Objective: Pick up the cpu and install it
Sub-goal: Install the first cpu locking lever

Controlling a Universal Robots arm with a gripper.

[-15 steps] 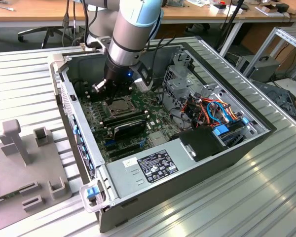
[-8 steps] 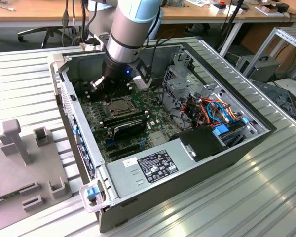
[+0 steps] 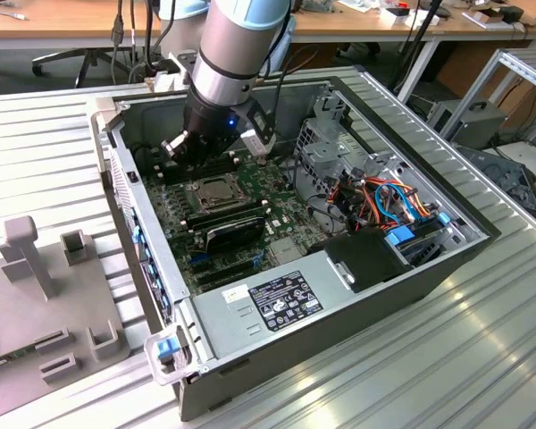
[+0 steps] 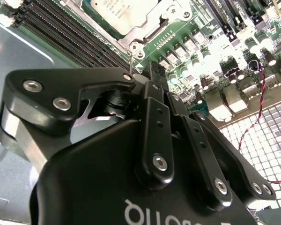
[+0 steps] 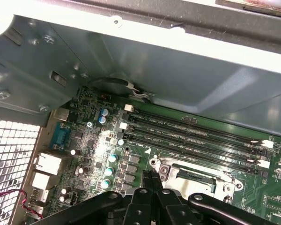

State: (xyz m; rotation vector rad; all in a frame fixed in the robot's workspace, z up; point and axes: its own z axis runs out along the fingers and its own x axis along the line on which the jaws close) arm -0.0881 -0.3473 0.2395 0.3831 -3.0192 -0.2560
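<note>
cpu: silver-grey | motherboard: green | gripper: black | case: grey

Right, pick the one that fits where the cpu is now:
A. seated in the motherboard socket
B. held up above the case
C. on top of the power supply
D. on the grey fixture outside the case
A: the cpu lies flat in the socket's metal frame on the motherboard, just below the hand.
</note>
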